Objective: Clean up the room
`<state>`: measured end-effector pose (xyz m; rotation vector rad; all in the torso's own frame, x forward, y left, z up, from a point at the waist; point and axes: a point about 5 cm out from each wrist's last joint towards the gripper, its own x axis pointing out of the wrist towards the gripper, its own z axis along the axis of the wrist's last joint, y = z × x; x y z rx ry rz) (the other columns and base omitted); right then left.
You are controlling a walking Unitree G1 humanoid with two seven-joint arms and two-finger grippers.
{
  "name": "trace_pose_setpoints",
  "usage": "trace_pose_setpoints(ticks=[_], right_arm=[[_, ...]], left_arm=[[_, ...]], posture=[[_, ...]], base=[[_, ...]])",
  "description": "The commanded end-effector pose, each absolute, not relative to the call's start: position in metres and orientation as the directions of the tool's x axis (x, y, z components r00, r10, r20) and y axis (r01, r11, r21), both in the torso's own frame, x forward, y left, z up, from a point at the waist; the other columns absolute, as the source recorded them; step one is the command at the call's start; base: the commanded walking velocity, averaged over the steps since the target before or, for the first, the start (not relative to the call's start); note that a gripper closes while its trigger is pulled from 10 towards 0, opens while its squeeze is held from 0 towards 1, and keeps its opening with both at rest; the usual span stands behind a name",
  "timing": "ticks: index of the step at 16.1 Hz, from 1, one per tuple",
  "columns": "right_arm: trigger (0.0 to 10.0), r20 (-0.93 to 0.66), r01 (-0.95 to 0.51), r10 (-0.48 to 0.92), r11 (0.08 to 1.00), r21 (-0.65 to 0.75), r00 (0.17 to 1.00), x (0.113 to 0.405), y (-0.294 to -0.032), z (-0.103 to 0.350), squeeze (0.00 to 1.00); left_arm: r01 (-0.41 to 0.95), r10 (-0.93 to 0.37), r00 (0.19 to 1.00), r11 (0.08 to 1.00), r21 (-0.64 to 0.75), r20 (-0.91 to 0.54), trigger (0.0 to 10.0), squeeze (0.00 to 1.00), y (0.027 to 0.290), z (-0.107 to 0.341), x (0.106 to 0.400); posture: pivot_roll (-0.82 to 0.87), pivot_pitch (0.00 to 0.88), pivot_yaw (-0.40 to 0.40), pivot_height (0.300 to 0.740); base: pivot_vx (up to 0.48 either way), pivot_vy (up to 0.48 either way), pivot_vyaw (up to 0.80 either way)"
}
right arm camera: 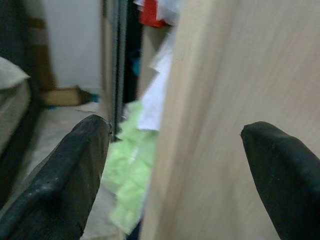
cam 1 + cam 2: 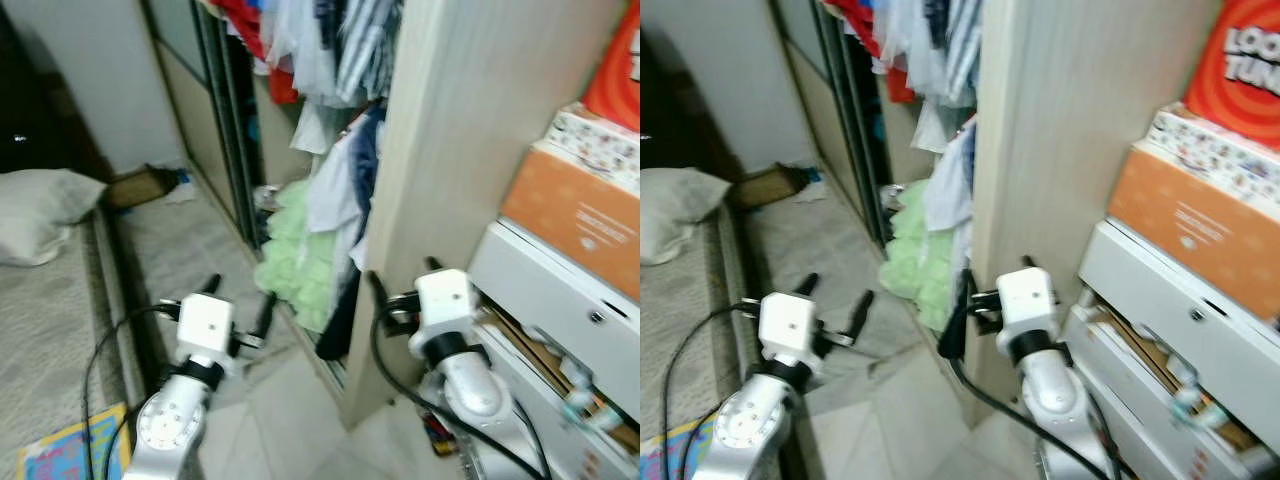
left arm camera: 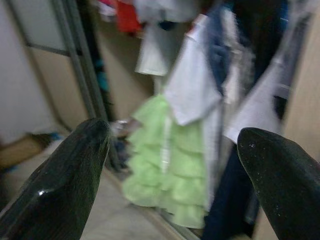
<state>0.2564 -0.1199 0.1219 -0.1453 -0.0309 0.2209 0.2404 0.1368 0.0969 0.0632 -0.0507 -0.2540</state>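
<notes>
open wardrobe (image 2: 470, 150), bed (image 2: 50, 300), tiled floor (image 2: 270, 420)

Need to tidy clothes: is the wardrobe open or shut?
Open: the wardrobe shows hanging clothes, and a green dress hangs down to near the floor.

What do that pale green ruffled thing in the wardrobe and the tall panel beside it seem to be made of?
The green ruffled garment looks like soft, thin, matte fabric: it hangs in tiered frills and bunches near the floor.

The wardrobe panel looks like pale wood-look board, probably laminate: faint straight grain lines on a flat, even surface. Blur leaves the exact finish open.

Both grippers, left and right, are open and hold nothing.
</notes>
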Motion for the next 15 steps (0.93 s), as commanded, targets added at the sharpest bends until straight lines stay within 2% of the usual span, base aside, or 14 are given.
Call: trace_pose_setpoints(ticks=[1,6,15], right_arm=[[10.0,0.018,-0.198,0.203,0.969,-0.147,0.979,0.255,-0.127,0.123,0.0],[10.0,-0.03,-0.085,0.082,0.991,-0.102,0.996,0.237,-0.152,0.116,0.0],[10.0,-0.048,-0.106,0.102,0.988,-0.113,0.994,0.233,-0.152,0.113,0.0]], left_arm=[[0.247,-0.249,0.968,0.968,0.045,0.045,10.0,0.0,0.134,0.1,0.24],[0.155,-0.156,0.988,0.987,0.035,0.012,10.0,0.0,0.159,0.098,0.227],[0.168,-0.168,0.986,0.985,0.03,0.018,10.0,0.0,0.155,0.1,0.234]], posture=[[-0.1,0.016,-0.002,0.74],[-0.07,0.015,-0.005,0.74],[-0.08,0.0,-0.003,0.74]], base=[[0.0,0.0,0.8],[0.0,0.0,0.8],[0.0,0.0,0.78]])
